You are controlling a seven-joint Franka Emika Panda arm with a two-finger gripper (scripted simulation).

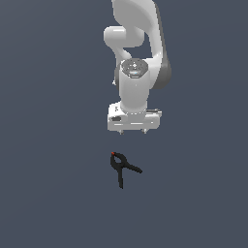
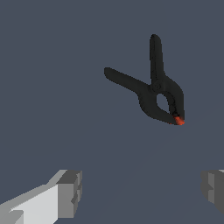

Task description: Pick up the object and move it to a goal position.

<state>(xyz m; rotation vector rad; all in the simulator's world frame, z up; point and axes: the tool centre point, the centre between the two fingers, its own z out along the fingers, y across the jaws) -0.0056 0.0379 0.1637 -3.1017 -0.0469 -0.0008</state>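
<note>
Plain dark blue-grey floor, nothing else on it. Lying flat there, the black spring clamp, red-tipped jaw end toward the arm and 2 handles splayed away, so free to approach from above. Hovering short of it, the gripper, spread wide, holding nothing, apparently readied to straddle the clamp's body.

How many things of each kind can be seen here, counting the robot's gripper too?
Black spring clamp: 1
Gripper: 1, fingers wide apart, holding nothing
Total: 2
</note>
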